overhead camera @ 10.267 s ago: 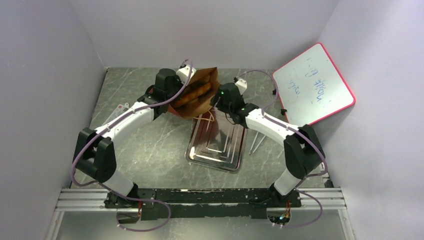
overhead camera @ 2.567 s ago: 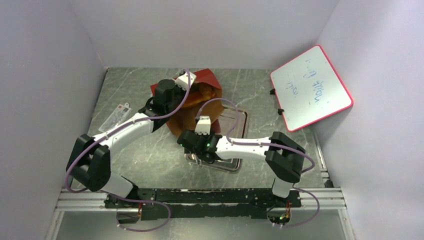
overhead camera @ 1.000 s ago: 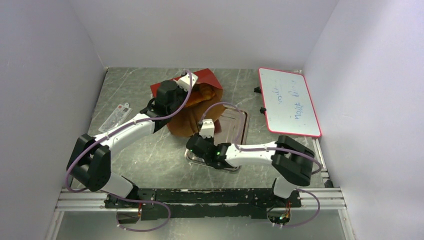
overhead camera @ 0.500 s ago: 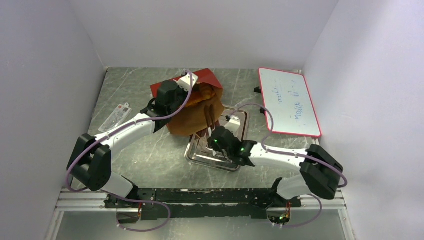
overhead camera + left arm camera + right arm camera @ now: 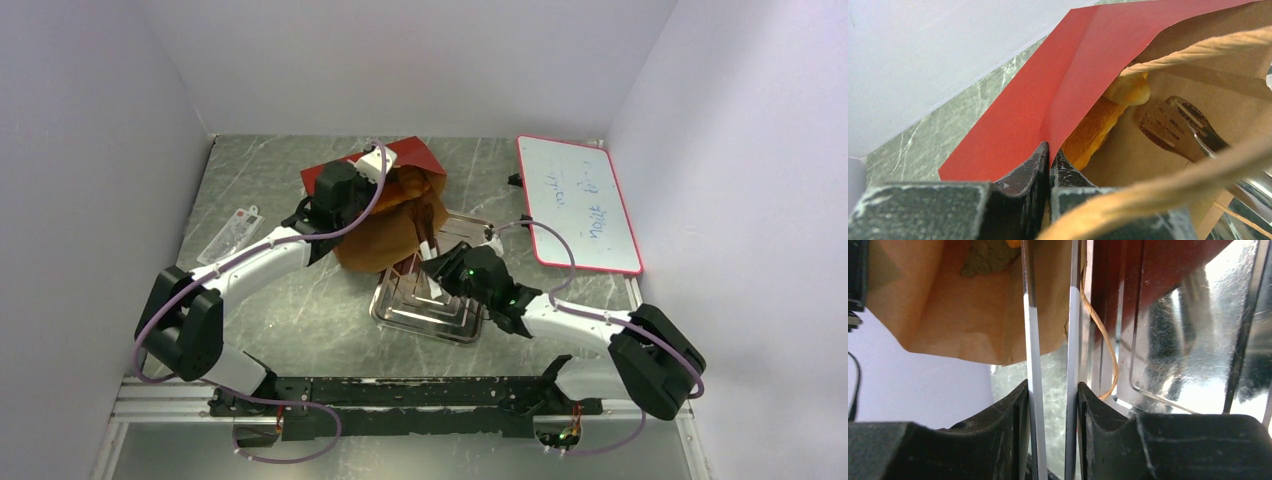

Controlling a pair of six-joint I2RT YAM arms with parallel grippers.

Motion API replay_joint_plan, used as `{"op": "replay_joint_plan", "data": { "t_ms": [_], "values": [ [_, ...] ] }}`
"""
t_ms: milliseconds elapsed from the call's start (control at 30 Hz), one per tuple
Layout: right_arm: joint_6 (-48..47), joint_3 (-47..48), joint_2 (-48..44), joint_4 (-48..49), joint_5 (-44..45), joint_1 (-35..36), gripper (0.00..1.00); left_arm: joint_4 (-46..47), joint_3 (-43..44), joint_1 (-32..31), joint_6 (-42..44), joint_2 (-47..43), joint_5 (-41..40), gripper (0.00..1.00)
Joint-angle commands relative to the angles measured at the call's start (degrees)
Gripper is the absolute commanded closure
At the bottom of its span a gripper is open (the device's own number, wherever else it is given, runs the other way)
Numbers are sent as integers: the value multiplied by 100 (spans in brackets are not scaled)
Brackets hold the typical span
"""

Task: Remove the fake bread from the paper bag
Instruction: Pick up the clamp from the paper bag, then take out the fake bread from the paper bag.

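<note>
Marble tbl (image 5: pixel 300 310), paper bag (image 5: pixel 380 245) — fake bread (image 5: pixel 1092 134) half-hidden

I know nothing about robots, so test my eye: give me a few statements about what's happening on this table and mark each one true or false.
1. The left gripper pinches the red edge of the paper bag. True.
2. The bread lies on the tray. False: the bread in view is inside the bag.
3. The right gripper holds a pair of metal tongs. True.
4. The whiteboard has a blue frame. False: its frame is red.
5. The tips of the tongs reach into the mouth of the bag. True.
</note>
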Motion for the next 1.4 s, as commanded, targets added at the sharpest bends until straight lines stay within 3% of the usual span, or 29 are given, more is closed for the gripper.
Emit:
{"op": "replay_joint_plan", "data": {
  "t_ms": [0, 233, 1367],
  "values": [
    [646, -194, -16, 1288, -664, -237, 63, -17, 49, -28, 29, 70, -63, 93],
    [1120, -401, 82, 2045, -1002, -304, 61, -54, 52, -36, 53, 78, -92, 93],
    [1917, -666, 562, 2975, -973, -509, 58, -45, 107, -37, 101, 154, -6, 93]
  ]
}}
